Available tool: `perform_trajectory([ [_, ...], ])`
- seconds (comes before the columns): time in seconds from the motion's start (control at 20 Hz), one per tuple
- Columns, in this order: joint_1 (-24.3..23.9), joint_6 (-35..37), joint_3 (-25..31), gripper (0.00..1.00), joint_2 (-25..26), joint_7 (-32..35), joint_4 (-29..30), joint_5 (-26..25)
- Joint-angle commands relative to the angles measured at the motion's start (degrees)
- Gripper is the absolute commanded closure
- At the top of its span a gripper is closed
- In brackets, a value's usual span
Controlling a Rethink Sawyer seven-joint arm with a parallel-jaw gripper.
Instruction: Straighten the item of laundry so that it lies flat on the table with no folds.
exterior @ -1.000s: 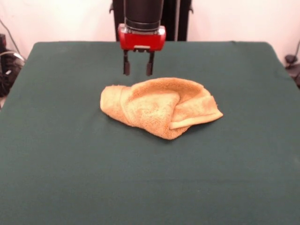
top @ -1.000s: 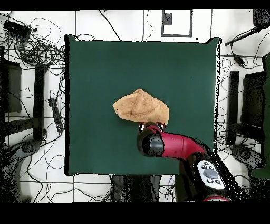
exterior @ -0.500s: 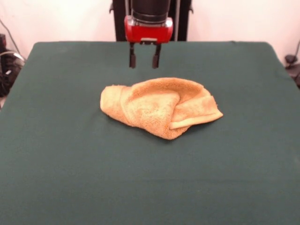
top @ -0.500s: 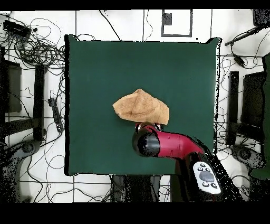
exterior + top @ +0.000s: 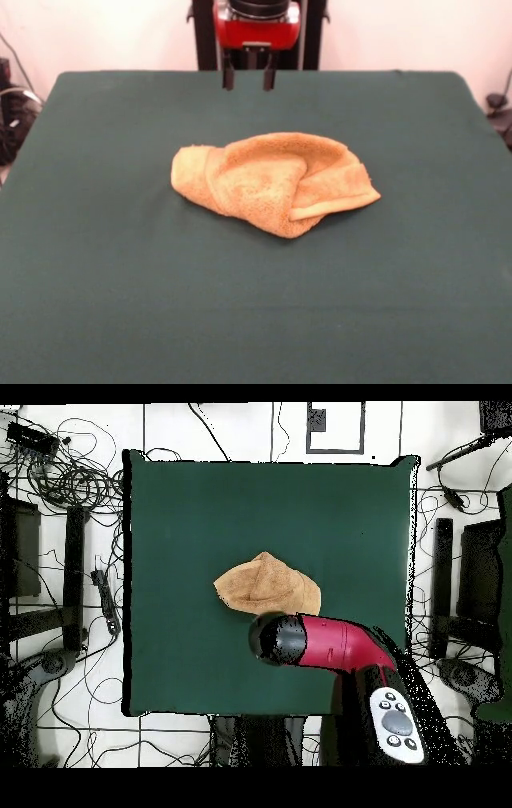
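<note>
Rising away from the towel (image 5: pixel 272 182), the pincer (image 5: pixel 248 80) now hangs high near the table's (image 5: pixel 96 304) far edge, fingers parted and empty; a second ago it hovered just behind the cloth. The towel itself has not shifted (same crumpled mound mid-table, one corner flap folded over), so no straightening has been gained, and a fresh grasp seems needed.

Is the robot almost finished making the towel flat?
Not yet. Nothing looks done: the yellow-orange terry-cloth towel lies bunched and folded over itself on the dark green cloth-covered table. Nothing is in hand: the red and black gripper hangs open above the table beyond the towel, holding nothing. All the unfolding and flattening is left.
</note>
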Motion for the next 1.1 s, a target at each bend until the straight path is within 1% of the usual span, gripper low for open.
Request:
perform_trajectory([
  [0.05,2.98,8.82,6.42,0.00,3.83,5.97,-11.58,4.00],
  [0.25,3.24,8.81,6.44,0.00,4.86,6.26,-12.42,4.39],
  [0.55,3.82,8.32,6.30,0.00,4.21,6.07,-11.17,4.43],
  [0.7,4.14,8.72,5.78,0.00,2.48,7.19,-9.03,5.42],
  [0.85,4.39,9.58,5.47,0.00,0.83,6.45,-7.39,5.38],
  [1.1,4.76,8.95,4.95,0.00,0.07,7.11,-6.67,5.79],
])
